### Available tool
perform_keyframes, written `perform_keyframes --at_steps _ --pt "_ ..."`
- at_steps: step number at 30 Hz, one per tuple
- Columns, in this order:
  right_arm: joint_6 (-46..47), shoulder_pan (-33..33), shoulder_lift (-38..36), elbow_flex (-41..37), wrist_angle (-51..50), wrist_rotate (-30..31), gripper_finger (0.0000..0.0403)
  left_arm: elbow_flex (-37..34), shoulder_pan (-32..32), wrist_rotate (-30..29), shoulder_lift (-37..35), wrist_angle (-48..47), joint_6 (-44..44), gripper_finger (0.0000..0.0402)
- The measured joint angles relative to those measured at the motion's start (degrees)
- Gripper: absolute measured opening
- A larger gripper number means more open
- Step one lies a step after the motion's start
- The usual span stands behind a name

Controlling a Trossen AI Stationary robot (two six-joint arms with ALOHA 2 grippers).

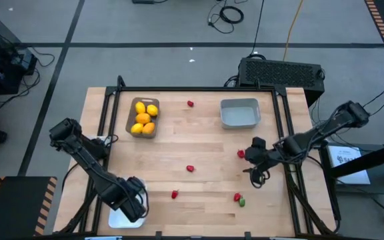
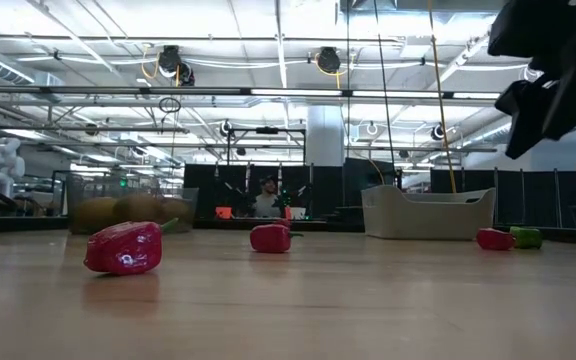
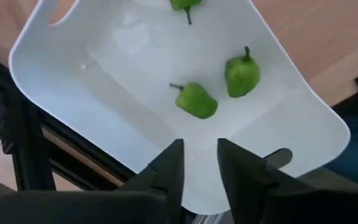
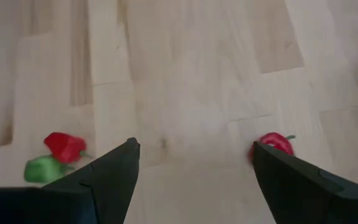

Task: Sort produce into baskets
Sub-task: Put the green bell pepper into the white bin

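The white basket [image 3: 104, 93] stands at the table's near left corner and holds three green peppers [image 3: 194, 99], loose on its floor. My left gripper [image 3: 199, 168] hangs just above it, pointing down, its fingers a little apart with nothing between them. My right gripper [image 4: 194, 168] hovers wide open over bare table at the right. One red pepper [image 4: 272, 144] lies beside one of its fingers. Another red pepper [image 4: 64, 146] and a green pepper [image 4: 42, 169] lie together farther off. The brown basket [image 1: 143, 118] holds yellow and orange fruits.
The grey-blue basket [image 1: 239, 113] stands at the far right. Red peppers lie scattered: one at the far middle [image 1: 191, 103], one mid-table [image 1: 191, 169], one nearer the front [image 1: 175, 195]. Open board lies between them.
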Motion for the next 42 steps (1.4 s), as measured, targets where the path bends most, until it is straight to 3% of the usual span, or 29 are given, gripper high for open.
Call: perform_keyframes --at_steps 5,11,15,18,20,22,25,28,35,38,42 --pt "0.69 1.68 0.0 -0.01 0.95 0.08 0.0297 0.28 1.49 -0.98 0.0 1.46 0.02 0.0126" --pt "1.11 2.47 0.0 -0.01 3.31 0.1 0.0297 1.26 4.93 -12.77 -0.02 10.64 8.13 0.0118" --pt "2.1 2.43 0.0 -0.01 3.59 0.09 0.0297 1.27 8.73 -25.27 -0.02 22.98 21.59 0.0109" --pt "3.64 2.47 0.0 -0.01 3.57 0.04 0.0297 1.36 12.08 -35.79 1.01 36.86 36.45 0.0107" --pt "4.91 2.87 0.0 -0.03 3.53 0.0 0.0297 1.36 14.6 -39.76 3.16 48.29 48.43 0.0106" --pt "6.33 3.79 0.0 -0.03 3.53 -0.02 0.0297 1.36 17.12 -39.22 6.68 63.36 60.63 0.0106" --pt "8.67 5.82 0.0 -0.03 3.15 0.1 0.0297 1.37 19.97 -30.24 14.0 86.6 76.48 0.0106" --pt "11.06 8.17 0.0 -0.1 2.38 1.19 0.0297 1.8 22.03 -24.05 20.84 101.03 84.6 0.0112" --pt "15.65 12.47 0.0 -0.1 2.17 3.15 0.0297 14.34 24.52 -18.63 33.88 98.87 85.69 0.0183" --pt "16.53 13.04 0.02 -0.1 2.22 3.29 0.0297 24.36 24.26 -16.48 39.68 89.89 86.67 0.0221" --pt "17.39 13.31 0.0 -0.1 2.28 3.37 0.0297 36.61 24.3 -17.94 46.71 75.08 91.32 0.0251"
